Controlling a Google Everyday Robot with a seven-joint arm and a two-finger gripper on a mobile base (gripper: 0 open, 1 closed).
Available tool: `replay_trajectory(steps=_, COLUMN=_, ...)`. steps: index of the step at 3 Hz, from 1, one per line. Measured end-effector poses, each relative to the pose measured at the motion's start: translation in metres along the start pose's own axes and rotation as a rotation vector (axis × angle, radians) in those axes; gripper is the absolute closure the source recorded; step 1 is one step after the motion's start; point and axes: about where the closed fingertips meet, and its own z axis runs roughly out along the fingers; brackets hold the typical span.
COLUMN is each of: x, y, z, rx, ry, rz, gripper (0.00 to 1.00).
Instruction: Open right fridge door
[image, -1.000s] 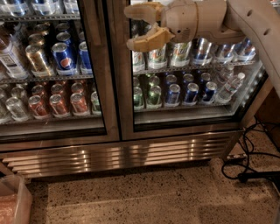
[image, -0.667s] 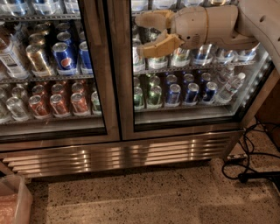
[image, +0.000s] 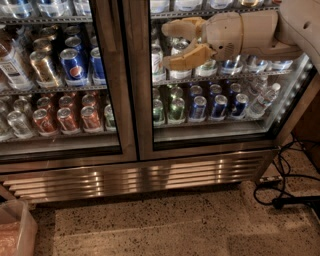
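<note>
I see my beige two-finger tool (image: 169, 45), fingers spread apart, in front of the upper glass of the steel-framed right fridge door (image: 220, 125).

Gripper (image: 174, 44) cream-tan, fingers spread, before upper pane of right fridge door (image: 140, 100); frame brushed steel, border black. Cans (image: 218, 107) inside blue, green, silver. Floor (image: 150, 225) speckled beige. Cables (image: 280, 185) black.

The gripper (image: 166, 45), jaws spread, hangs free before the right fridge door (image: 140, 110).
</note>
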Motion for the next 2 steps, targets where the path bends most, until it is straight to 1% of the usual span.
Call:
replay_trajectory(steps=1, x=-0.002, y=-0.015, z=0.002, rx=0.025, ry=0.031, rz=-0.040, gripper=0.33)
replay_trajectory(steps=2, x=-0.010, y=-0.033, z=0.007, rx=0.033, ry=0.064, rz=-0.097, gripper=0.32)
